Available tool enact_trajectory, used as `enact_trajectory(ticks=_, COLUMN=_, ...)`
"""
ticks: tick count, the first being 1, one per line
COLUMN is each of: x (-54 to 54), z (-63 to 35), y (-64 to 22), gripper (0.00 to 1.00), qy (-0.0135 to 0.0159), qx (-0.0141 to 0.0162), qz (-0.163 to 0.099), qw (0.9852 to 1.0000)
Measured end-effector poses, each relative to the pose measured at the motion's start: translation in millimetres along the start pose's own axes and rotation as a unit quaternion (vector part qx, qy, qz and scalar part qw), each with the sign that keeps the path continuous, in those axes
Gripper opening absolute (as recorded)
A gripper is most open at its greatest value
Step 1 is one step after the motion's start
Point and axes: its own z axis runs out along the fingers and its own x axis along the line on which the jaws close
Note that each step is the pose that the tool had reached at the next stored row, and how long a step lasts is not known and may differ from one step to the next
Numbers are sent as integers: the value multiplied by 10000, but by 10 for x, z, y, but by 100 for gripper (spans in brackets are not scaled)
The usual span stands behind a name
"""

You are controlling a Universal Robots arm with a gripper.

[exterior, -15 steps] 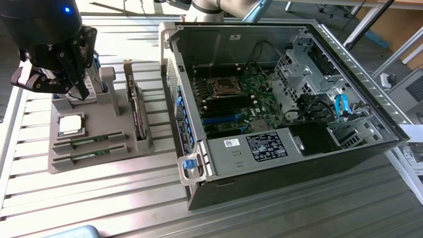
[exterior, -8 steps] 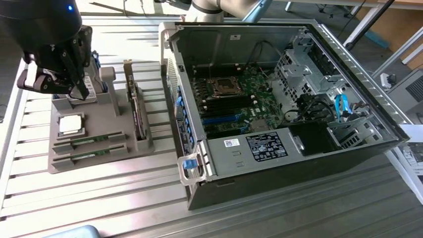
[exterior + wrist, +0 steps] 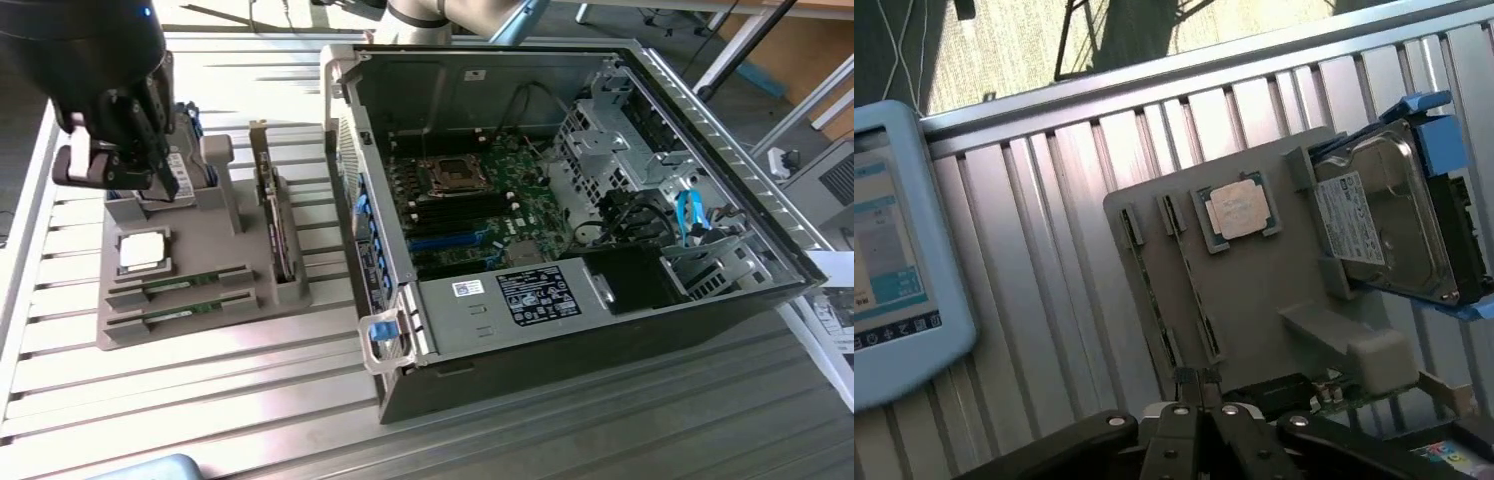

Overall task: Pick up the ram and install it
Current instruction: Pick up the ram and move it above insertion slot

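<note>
Judged ram (image 3: 180,285) light, stiff, fragile; best pinched mid-length. Saw gripper (image 3: 1199,385) fingers pressed together, empty, above tray (image 3: 200,335).

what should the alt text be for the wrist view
A shut, empty gripper hangs above a grey holder on a slatted metal table, with two ram sticks lying in the holder's slots. The holder also carries a square silver processor chip and a hard drive in a blue frame; a blue-edged screen lies beside it.
</note>
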Motion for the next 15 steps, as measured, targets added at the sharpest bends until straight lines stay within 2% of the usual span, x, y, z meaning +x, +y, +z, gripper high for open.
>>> enact_trajectory(ticks=4, x=0, z=5, y=0, gripper=10, qy=7, qx=-10, qz=-395, qw=9992)
enact_trajectory(ticks=9, x=0, z=9, y=0, gripper=10, qy=14, qx=-21, qz=-810, qw=9967)
enact_trajectory(ticks=15, x=0, z=9, y=0, gripper=10, qy=14, qx=-22, qz=-825, qw=9966)
